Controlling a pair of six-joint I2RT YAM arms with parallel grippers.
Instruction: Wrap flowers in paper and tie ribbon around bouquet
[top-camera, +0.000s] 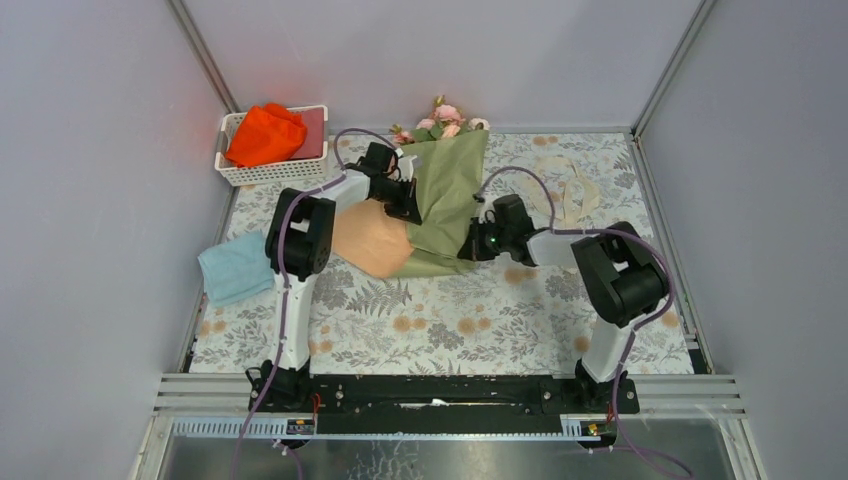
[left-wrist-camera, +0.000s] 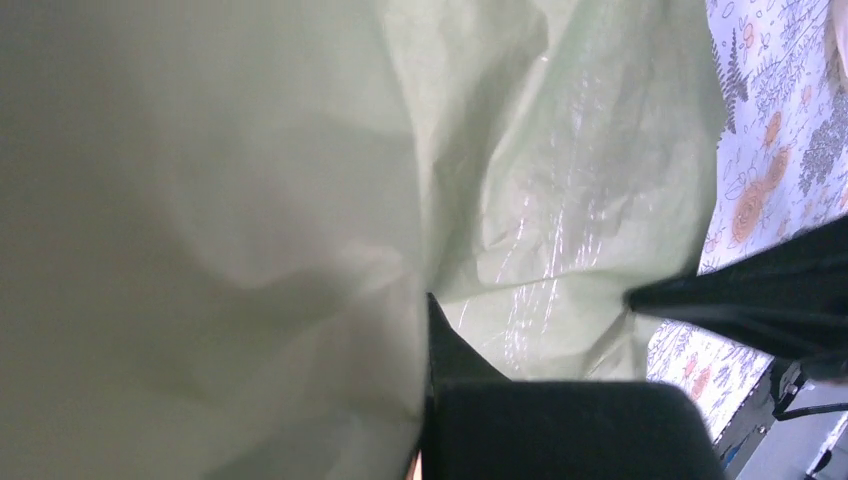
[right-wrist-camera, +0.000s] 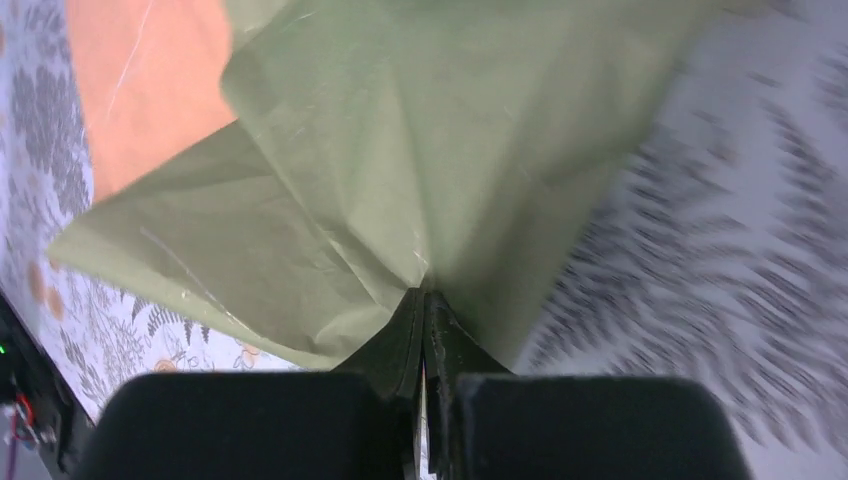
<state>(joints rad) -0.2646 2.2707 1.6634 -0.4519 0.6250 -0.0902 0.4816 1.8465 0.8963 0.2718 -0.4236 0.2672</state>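
The bouquet lies in mid-table: olive-green paper (top-camera: 448, 190) folded over, with pink flowers (top-camera: 442, 120) poking out at its far end. The paper's peach face (top-camera: 370, 240) shows at the lower left. My left gripper (top-camera: 407, 203) is shut on the paper's left edge; in the left wrist view the paper (left-wrist-camera: 300, 200) fills the frame and covers one finger of that gripper (left-wrist-camera: 431, 300). My right gripper (top-camera: 470, 246) is shut on the paper's lower right edge, its fingertips (right-wrist-camera: 424, 292) pinching a fold of paper (right-wrist-camera: 400, 130). A cream ribbon (top-camera: 572, 185) lies loose on the table to the right.
A white basket (top-camera: 262, 174) holding an orange-red cloth (top-camera: 266, 134) stands at the back left. A light blue cloth (top-camera: 235, 266) lies at the left edge. Grey walls close in the floral-print table (top-camera: 450, 320) on three sides.
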